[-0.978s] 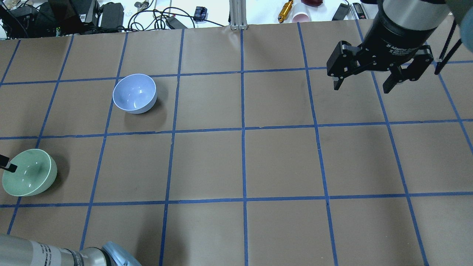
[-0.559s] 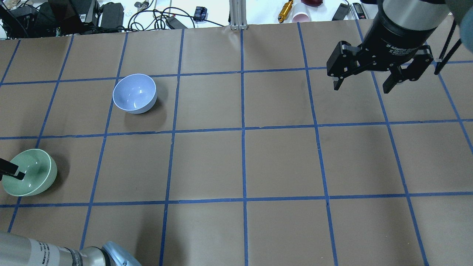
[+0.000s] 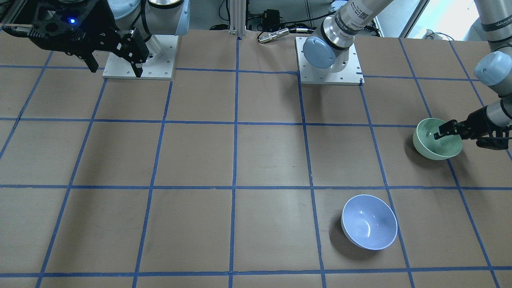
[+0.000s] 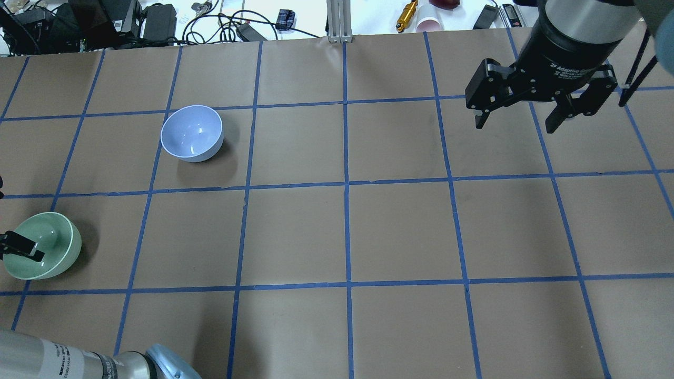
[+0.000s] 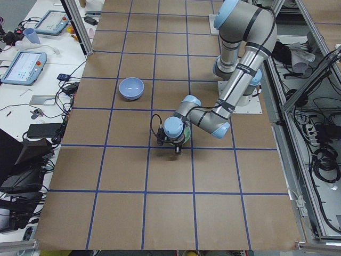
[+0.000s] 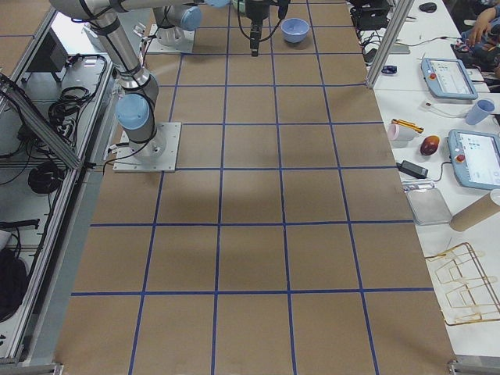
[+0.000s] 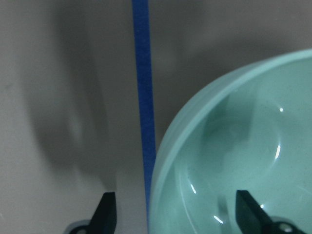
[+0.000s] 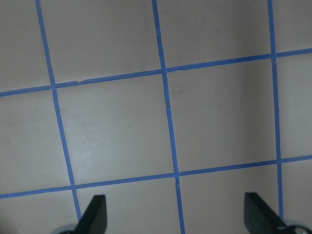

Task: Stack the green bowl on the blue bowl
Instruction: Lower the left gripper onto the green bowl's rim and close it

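The green bowl (image 4: 50, 252) stands upright at the table's left edge; it also shows in the front view (image 3: 434, 146) and the left wrist view (image 7: 253, 146). My left gripper (image 3: 466, 136) is open and straddles its rim, one finger (image 4: 23, 247) inside the bowl and the other outside, as the left wrist view (image 7: 178, 214) shows. The blue bowl (image 4: 192, 132) stands upright and empty, farther out and to the right, also in the front view (image 3: 370, 222). My right gripper (image 4: 518, 123) is open and empty, high over the far right of the table.
Cables, a gold cylinder (image 4: 406, 15) and a pink cup (image 4: 429, 23) lie beyond the table's far edge beside a metal post (image 4: 339, 21). The arm bases (image 3: 328, 60) stand on the robot's side. Blue tape lines grid the brown table (image 4: 347, 231).
My left gripper's finger has moved right and down, deeper into the green bowl. Both bowls and the right arm have stayed in place.
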